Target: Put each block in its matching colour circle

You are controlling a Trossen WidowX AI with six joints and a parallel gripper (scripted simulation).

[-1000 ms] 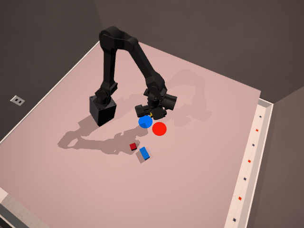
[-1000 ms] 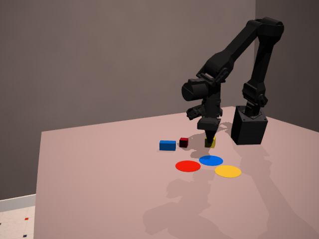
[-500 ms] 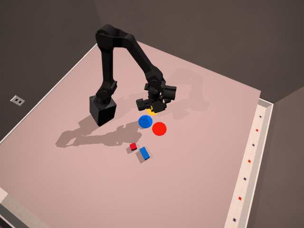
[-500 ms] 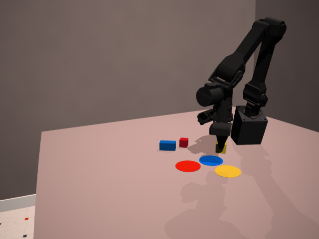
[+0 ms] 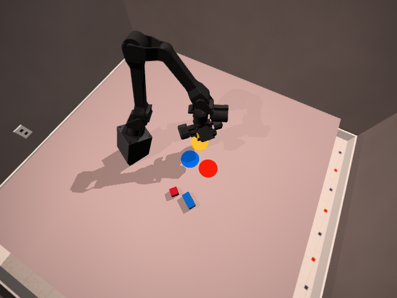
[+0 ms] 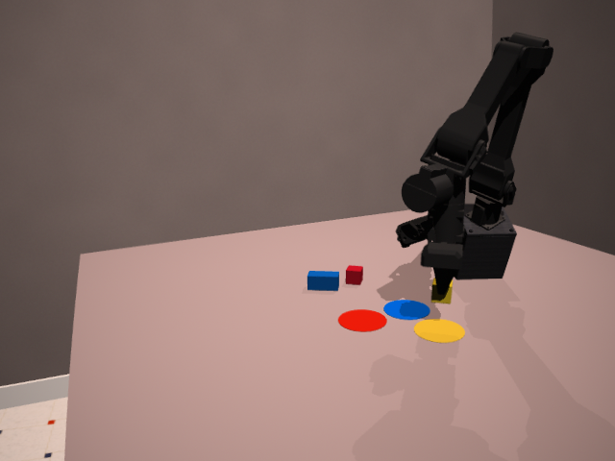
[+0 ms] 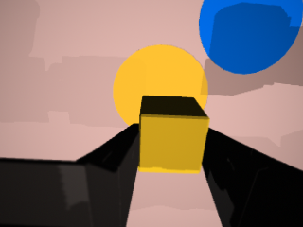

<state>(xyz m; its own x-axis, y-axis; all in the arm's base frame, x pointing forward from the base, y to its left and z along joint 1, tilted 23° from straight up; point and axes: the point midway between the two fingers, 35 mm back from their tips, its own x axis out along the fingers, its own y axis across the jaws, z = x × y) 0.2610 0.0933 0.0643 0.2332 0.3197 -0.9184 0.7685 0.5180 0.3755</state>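
My gripper (image 7: 169,131) is shut on a yellow block (image 7: 172,134) and holds it in the air above the near part of the yellow circle (image 7: 160,82). In the exterior view the yellow block (image 6: 441,296) hangs under the gripper (image 6: 442,278), above the table, with the yellow circle (image 6: 439,330) below it. In the top view the gripper (image 5: 202,135) covers part of the yellow circle (image 5: 200,143). The blue circle (image 5: 190,158) and red circle (image 5: 208,167) lie beside it. A red block (image 5: 173,191) and a blue block (image 5: 188,200) lie on the table, outside the circles.
The arm's black base (image 5: 134,144) stands left of the circles. The table has an edge on the right, with tiled floor beyond it. The arm's shadows fall across the table.
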